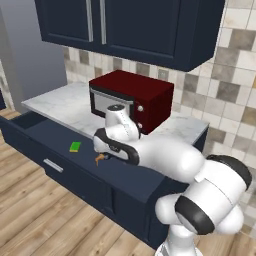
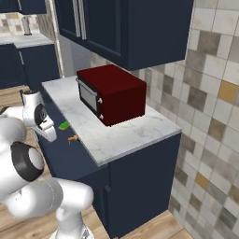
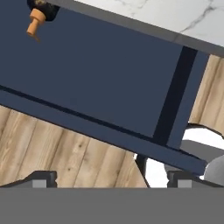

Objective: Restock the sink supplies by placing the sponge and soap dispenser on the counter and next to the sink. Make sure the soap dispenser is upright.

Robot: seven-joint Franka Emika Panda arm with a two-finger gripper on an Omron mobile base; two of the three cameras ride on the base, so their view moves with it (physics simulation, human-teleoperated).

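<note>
wide-open gripper [image 3: 111, 177] hangs over the open drawer [image 1: 60, 145]; soap dispenser [image 3: 37, 17] lies inside on its side, off ahead toward the tabletop [image 2: 116, 133], sponge [image 1: 75, 146] further along the drawer.

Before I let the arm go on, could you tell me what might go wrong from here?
The soap dispenser lies in the open drawer close under the counter edge, so a reach for it may knock that edge. Its pump top points sideways, so it may be set down tipped. The sponge is flat and small; the open gripper could push it along instead of gripping.
</note>
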